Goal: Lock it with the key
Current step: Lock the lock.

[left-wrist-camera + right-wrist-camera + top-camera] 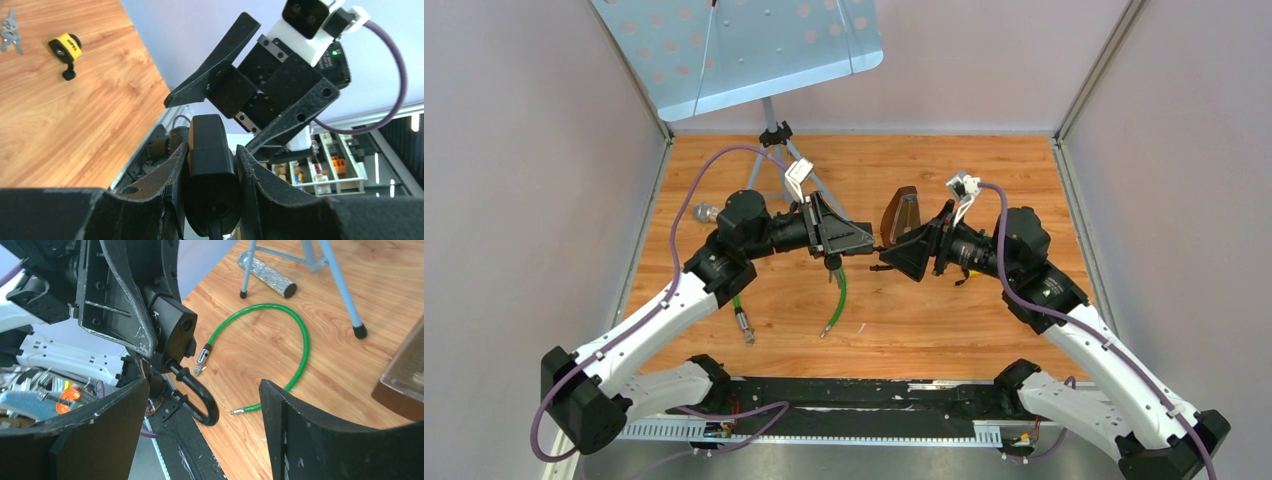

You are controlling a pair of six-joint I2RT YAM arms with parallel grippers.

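Note:
My left gripper [835,243] is shut on a black lock body [210,170] and holds it above the table; its black shackle [200,400] hangs below the body [172,327]. My right gripper [892,252] is open and empty, facing the lock at close range, with its fingers [220,55] spread just beyond it. In the right wrist view the right gripper [201,385] has the shackle between its open fingers without touching it. A bunch of grey keys [9,31] lies on the table, away from both grippers. They are hidden in the top view.
A yellow padlock [65,46] lies by the keys. A green cable [839,295] lies on the table under the left gripper. A music stand [754,50] with tripod legs [340,285], a silver glittery cylinder [266,275] and a brown wooden object [902,212] stand behind.

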